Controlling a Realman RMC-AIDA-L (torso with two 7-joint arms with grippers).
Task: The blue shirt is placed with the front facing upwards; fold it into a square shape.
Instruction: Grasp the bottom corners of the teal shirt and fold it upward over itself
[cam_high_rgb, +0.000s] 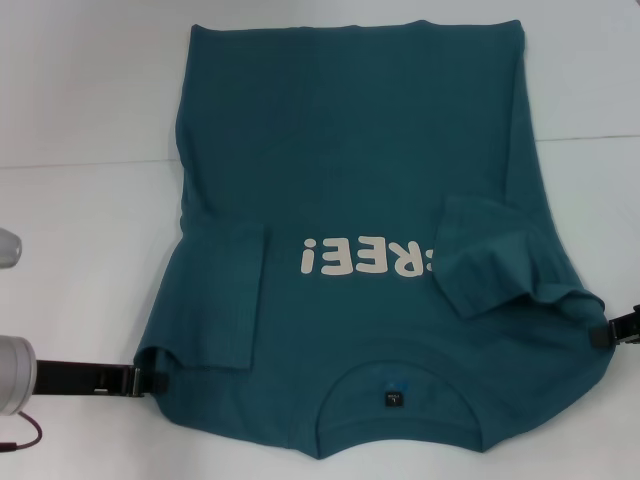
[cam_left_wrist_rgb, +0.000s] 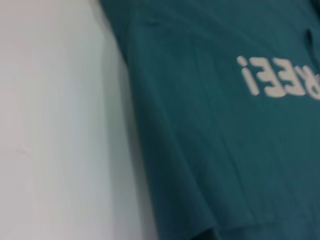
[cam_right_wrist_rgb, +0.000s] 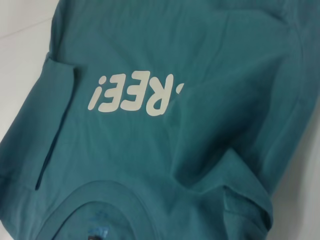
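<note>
Your blue shirt (cam_high_rgb: 370, 170) lies front up on the white table (cam_high_rgb: 80, 230), collar toward the robot, both sleeves folded inward over the chest; the right one covers the start of the cream print (cam_high_rgb: 365, 257). The left gripper (cam_high_rgb: 150, 379) sits at the shirt's left shoulder edge, the right gripper (cam_high_rgb: 603, 334) at the right shoulder edge. Each appears to touch the cloth, but you cannot tell whether either one is clamped or apart.

Head camera looks down; both wrist cameras sit close, sharing the print (cam_high_rgb: 368, 258).
</note>
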